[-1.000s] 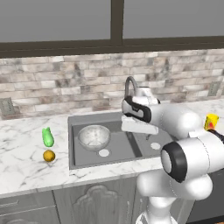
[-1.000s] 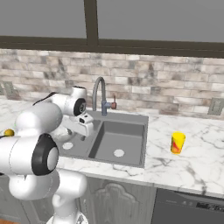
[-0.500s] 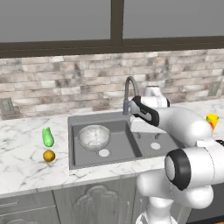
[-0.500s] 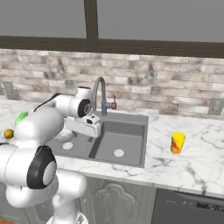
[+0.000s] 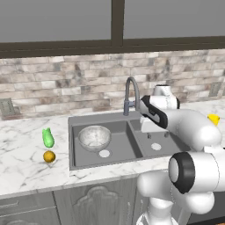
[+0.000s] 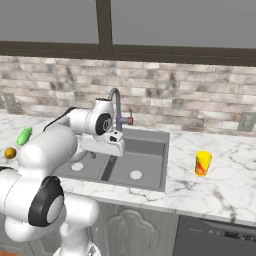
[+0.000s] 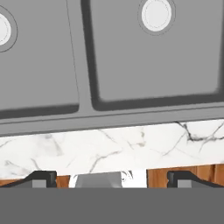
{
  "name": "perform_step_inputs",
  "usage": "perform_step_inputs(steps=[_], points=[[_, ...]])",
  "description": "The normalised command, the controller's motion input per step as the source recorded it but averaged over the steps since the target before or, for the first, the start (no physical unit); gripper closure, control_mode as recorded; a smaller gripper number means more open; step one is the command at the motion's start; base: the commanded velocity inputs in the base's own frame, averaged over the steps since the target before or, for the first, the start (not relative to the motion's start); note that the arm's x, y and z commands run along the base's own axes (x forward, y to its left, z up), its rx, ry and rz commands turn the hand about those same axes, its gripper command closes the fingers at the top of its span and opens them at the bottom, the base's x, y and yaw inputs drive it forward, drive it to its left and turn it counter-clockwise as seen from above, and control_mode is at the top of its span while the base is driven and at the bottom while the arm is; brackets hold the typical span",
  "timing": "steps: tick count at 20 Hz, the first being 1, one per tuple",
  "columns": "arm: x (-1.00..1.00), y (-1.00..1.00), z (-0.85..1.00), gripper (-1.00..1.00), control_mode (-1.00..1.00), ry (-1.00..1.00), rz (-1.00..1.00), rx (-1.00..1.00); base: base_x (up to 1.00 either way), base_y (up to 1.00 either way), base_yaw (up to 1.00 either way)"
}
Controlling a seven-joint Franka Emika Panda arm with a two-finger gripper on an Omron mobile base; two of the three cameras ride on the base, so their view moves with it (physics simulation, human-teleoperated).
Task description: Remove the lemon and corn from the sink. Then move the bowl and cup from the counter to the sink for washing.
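While my claw (image 7: 109,177) hangs spread wide and empty above the front rim of the sink (image 5: 132,149), most of the job looks done, judging by how things lie. Taking the sink as my landmark and going from left to right: the corn (image 5: 48,137) and the lemon (image 5: 49,156) rest on the marble counter (image 5: 26,162) well to the left of it, the lemon just in front of the corn, both clear of the basins, which is where the task wants them. Inside the sink's left basin sits the bowl (image 5: 94,136), upright beside the drain, ready for washing. My hand hovers over the front rim, near the divider, fingers apart because nothing is carried. Well to the right of the sink stands the cup (image 6: 202,163), upright on the counter, untouched. I judge that fetching it is my remaining step.
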Motion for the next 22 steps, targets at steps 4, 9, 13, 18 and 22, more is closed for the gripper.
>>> perform_step_inputs(steps=[4,9,13,18,22], points=[[-0.02,-0.37,0.05,-1.0,-1.0,-0.01,0.12,0.0,0.0,0.0,0.0],[0.0,-0.38,0.04,-1.0,-1.0,0.0,0.12,0.0,0.0,0.0,0.0],[0.0,-0.38,0.05,-1.0,-1.0,0.0,0.12,0.02,0.0,0.0,0.0],[0.0,-0.38,0.04,-1.0,-1.0,0.0,0.15,0.04,0.0,0.0,0.0],[0.0,-0.38,0.04,-1.0,-1.0,-0.01,0.14,0.06,0.0,0.0,0.0]])
